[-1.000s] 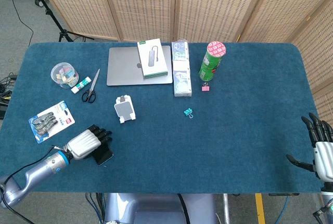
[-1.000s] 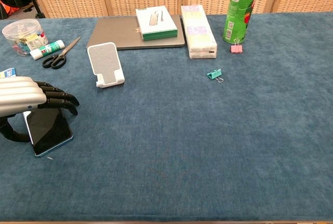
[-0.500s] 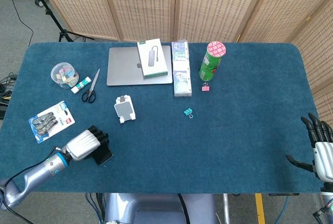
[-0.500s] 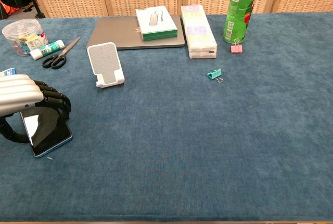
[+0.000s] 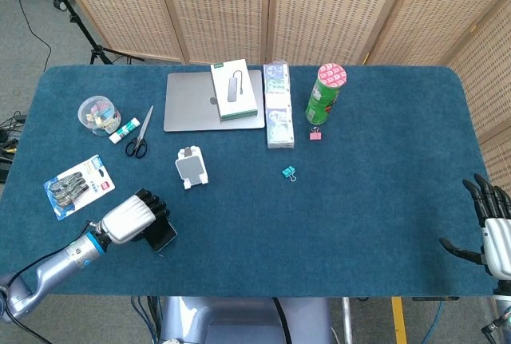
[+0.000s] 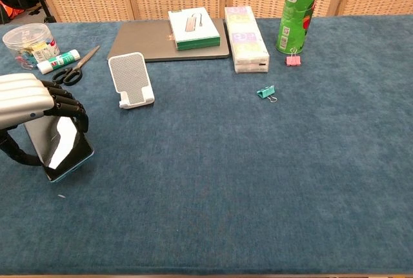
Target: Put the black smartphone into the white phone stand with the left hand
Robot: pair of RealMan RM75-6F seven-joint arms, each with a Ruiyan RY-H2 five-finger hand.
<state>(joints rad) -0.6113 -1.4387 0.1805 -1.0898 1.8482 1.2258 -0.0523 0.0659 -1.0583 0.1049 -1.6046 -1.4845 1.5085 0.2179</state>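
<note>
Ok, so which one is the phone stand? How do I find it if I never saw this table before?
Find the grey laptop at the back of the blue table. Just in front of it, toward its left end, the white phone stand stands alone on the cloth. It is the only white tilted plate with a dotted face and a little lip at the bottom; the scissors to its left lie flat.

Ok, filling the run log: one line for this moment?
left hand: grips black smartphone, tilted up | white phone stand: empty | right hand: idle
</note>
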